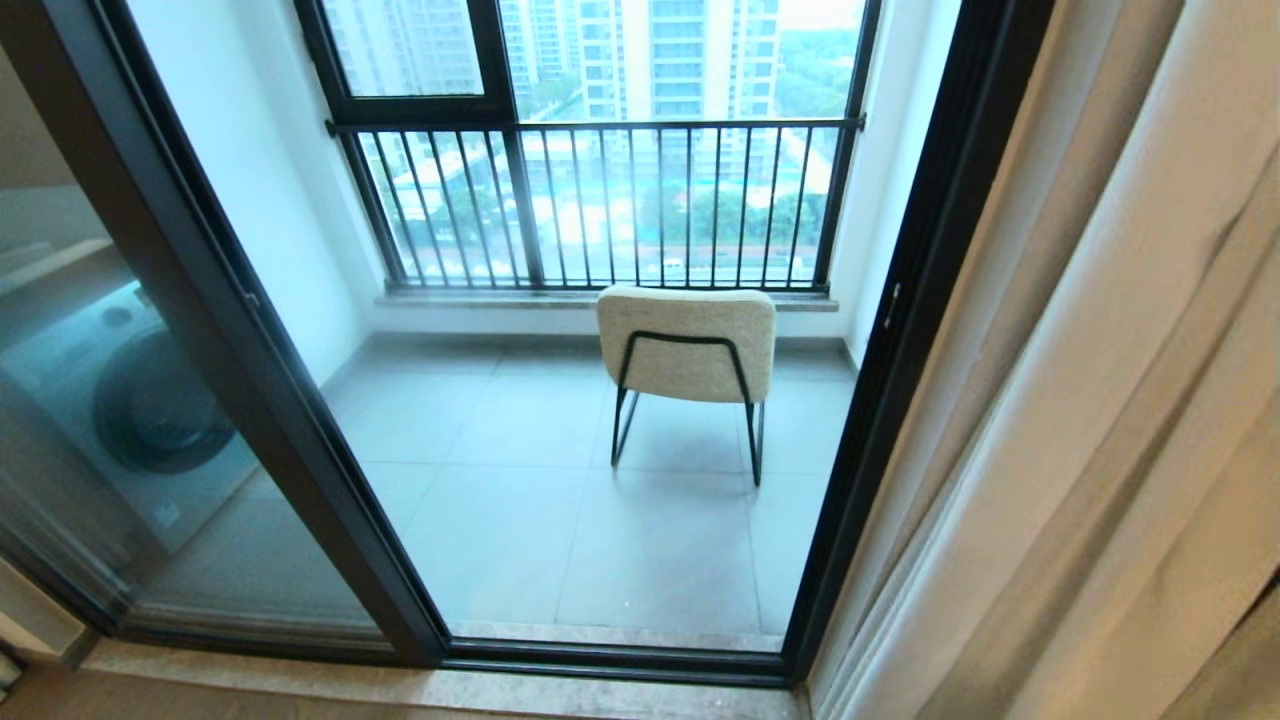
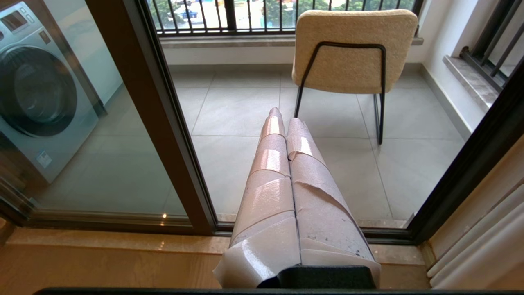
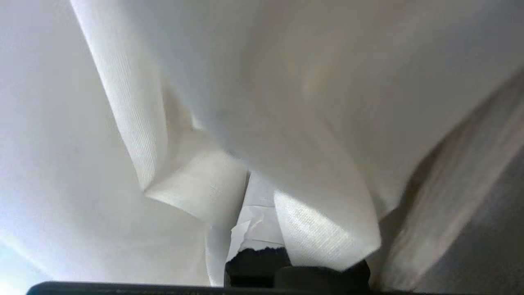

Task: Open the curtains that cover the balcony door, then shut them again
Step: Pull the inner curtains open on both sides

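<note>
The curtains [image 1: 1100, 400] hang bunched in long pale folds at the right, beside the balcony door [image 1: 250, 330], whose dark frame and glass stand uncovered across the middle. My right gripper [image 3: 258, 192] is buried in the white curtain cloth [image 3: 327, 102]. Folds drape over both sides of it and only a strip of one taped finger [image 3: 256, 221] shows. I cannot see whether cloth is pinched. It is outside the head view. My left gripper [image 2: 282, 116] is shut and empty, parked low and pointing out at the balcony through the open doorway.
A cream chair [image 1: 687, 345] on a black frame stands on the tiled balcony before the black-barred railing window [image 1: 600, 200]. A washing machine [image 1: 130, 400] shows behind the left glass panel. A stone threshold [image 1: 400, 690] runs along the door's foot.
</note>
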Motion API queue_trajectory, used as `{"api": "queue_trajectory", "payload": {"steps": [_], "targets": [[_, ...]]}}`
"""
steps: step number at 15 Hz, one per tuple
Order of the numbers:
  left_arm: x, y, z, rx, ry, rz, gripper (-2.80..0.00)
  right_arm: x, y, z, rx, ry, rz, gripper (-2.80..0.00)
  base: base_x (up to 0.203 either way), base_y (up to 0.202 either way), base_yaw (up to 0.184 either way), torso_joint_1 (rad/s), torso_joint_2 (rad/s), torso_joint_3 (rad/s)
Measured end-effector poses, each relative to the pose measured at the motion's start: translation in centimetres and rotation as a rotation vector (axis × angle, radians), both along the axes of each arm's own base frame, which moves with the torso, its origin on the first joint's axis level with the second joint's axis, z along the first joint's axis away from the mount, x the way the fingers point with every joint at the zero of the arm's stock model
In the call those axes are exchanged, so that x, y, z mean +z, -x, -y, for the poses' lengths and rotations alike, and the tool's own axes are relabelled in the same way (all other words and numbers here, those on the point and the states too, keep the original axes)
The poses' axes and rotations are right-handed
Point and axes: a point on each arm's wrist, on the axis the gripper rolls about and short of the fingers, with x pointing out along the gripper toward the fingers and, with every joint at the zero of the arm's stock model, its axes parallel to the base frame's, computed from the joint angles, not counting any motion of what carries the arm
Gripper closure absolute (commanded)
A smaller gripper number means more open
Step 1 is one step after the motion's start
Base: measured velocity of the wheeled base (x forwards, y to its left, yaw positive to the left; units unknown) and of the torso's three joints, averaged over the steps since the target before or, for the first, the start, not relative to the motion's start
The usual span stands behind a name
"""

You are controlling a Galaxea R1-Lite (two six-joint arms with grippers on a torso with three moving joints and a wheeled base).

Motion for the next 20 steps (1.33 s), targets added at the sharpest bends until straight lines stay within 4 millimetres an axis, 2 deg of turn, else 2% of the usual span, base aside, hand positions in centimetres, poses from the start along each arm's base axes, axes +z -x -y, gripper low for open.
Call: {"api": "queue_trajectory", "payload": {"steps": [3,7,8,11,14,17,20], "targets": [[0.0,0.0,0.0,0.000,0.000,0.000,0.00,-0.5,-2.6,-1.5,0.057,0.004,0.028,0.00,0.000,0.000,0.000,0.000,0.00,0.000],[0.0,0.0,0.0,0.000,0.000,0.000,0.00,-1.1,-4.9,-1.8,0.114,-0.017,0.067,0.00,0.000,0.000,0.000,0.000,0.00,0.000],[0.0,0.0,0.0,0.000,0.000,0.001,0.00,-1.3,-5.1,-1.7,0.117,-0.022,0.060,-2.80,0.000,0.000,0.000,0.000,0.00,0.000],[0.0,0.0,0.0,0.000,0.000,0.000,0.00,-1.6,-5.2,-1.7,0.125,-0.035,0.047,-2.80,0.000,0.000,0.000,0.000,0.00,0.000],[0.0,0.0,0.0,0.000,0.000,0.000,0.00,-1.5,-4.5,-2.1,0.124,-0.042,0.038,-2.80,0.000,0.000,0.000,0.000,0.00,0.000],[0.0,0.0,0.0,0.000,0.000,0.000,0.00,-1.3,-2.7,-2.9,0.105,-0.054,0.017,-2.80,0.000,0.000,0.000,0.000,0.00,0.000],[0.0,0.0,0.0,0.000,0.000,0.000,0.00,-1.2,0.0,-4.3,0.089,-0.065,-0.005,-2.80,0.000,0.000,0.000,0.000,0.00,0.000]]}}
